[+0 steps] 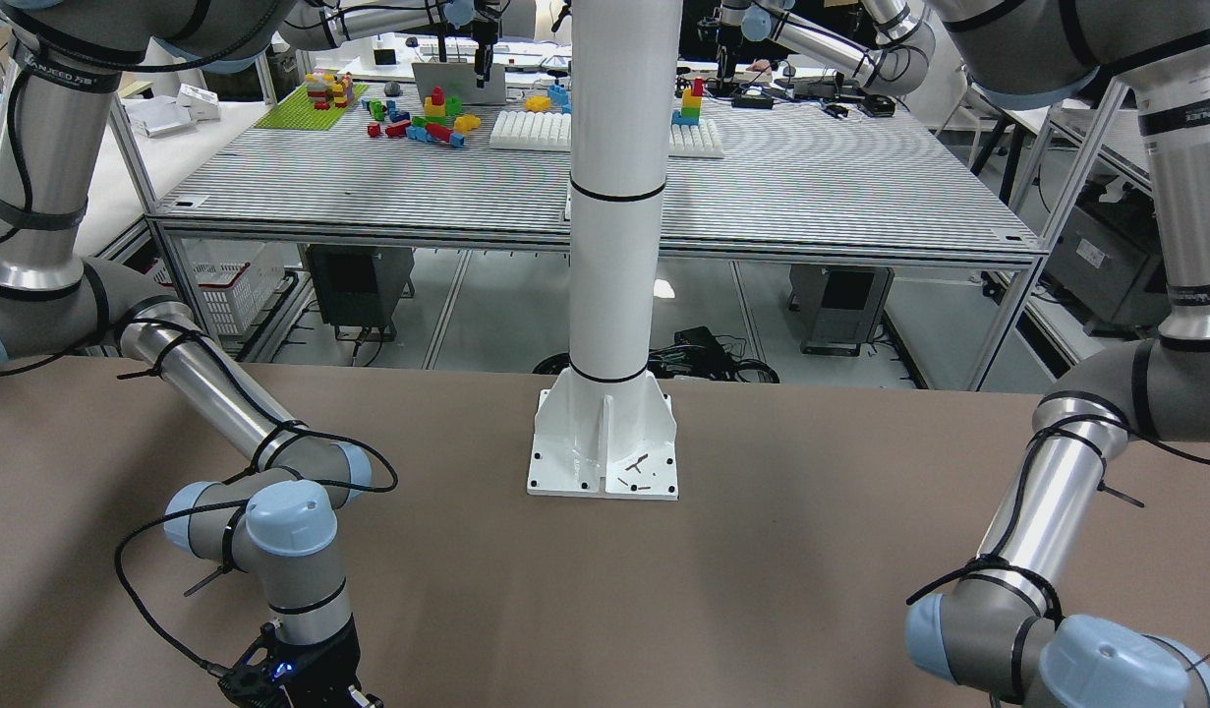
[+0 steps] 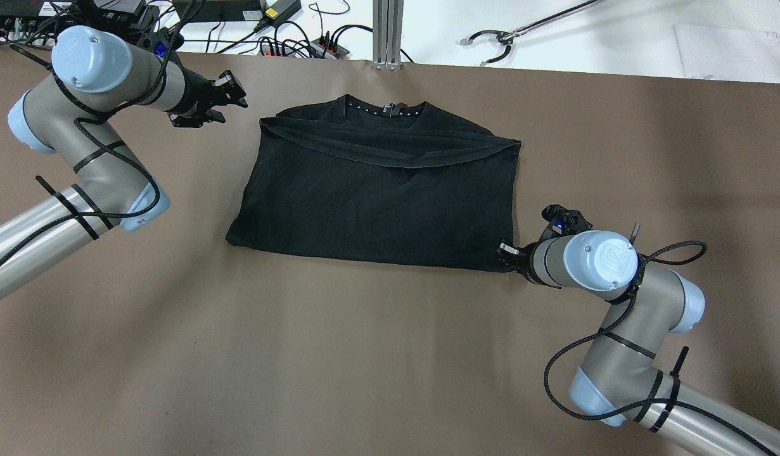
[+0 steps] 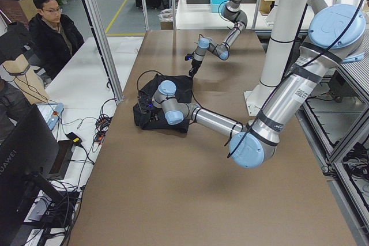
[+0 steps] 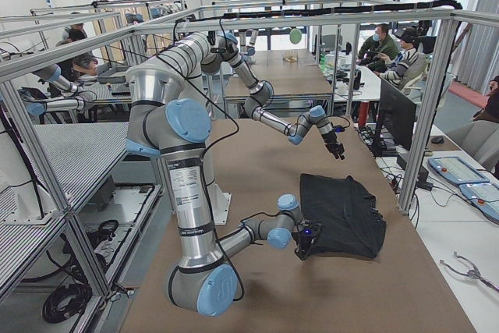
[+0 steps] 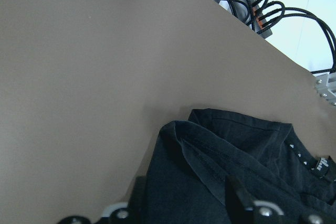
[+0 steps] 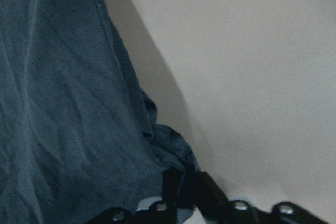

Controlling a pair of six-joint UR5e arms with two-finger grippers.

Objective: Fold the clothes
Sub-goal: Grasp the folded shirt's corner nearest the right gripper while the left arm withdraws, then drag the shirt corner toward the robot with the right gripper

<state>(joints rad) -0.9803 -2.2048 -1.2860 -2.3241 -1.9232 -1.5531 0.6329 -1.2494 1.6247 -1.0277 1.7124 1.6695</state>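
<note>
Overhead exterior: a corner of the black garment (image 2: 377,202) is being closed on by the right tool (image 2: 506,251); the left tool (image 2: 232,101) is spread apart.

a black soft fabric garment (image 4: 343,212) lies on the brown bench (image 4: 405,302) in the lower right of the frame. the near silver arm with pale blue joint caps (image 4: 257,232) reaches in from the lower left. its right pincer (image 4: 306,244) sits at the garment's lower-left corner, its jaws too small to read. the far arm's left pincer (image 4: 337,150) hangs over bare bench just above centre, apart from the garment. seated people (image 4: 394,51) show at the upper right.
</note>
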